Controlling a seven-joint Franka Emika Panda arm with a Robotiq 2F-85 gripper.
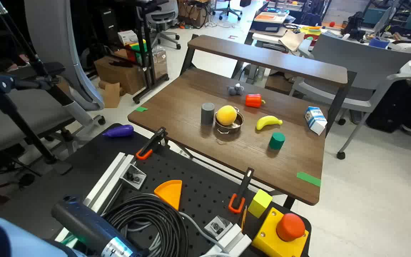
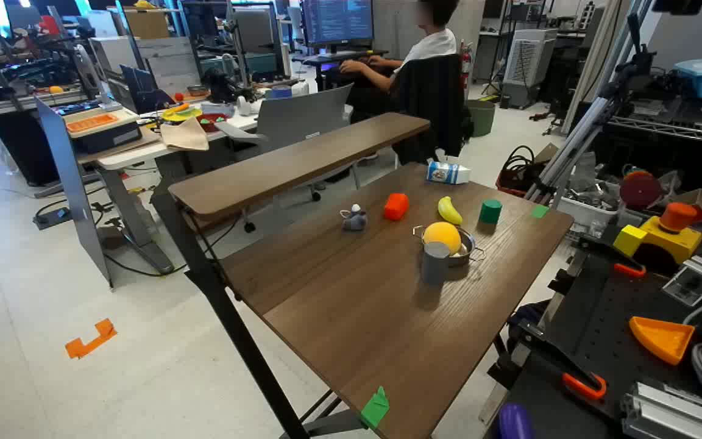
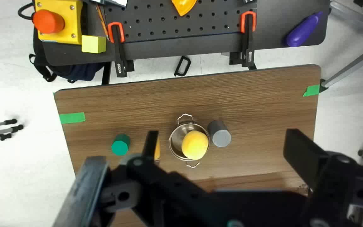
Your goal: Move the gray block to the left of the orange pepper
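the gripper (image 3: 224, 146) has its fingers spread wide on nothing; in the wrist view the gray block (image 3: 220, 135) shows in the gap between them, well below, on the table (image 3: 269, 104) just beside the metal pot (image 3: 176, 140). its long axis is upright, so straight descent seems apt. it's a plain, flat-topped cylinder.

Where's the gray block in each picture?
In an exterior view: gray block, near the picture's center.
In an exterior view: gray block, right of and below center.
In the wrist view: gray block, right of and below center.
Shared landmark beside it: the silver pot holding the yellow ball.
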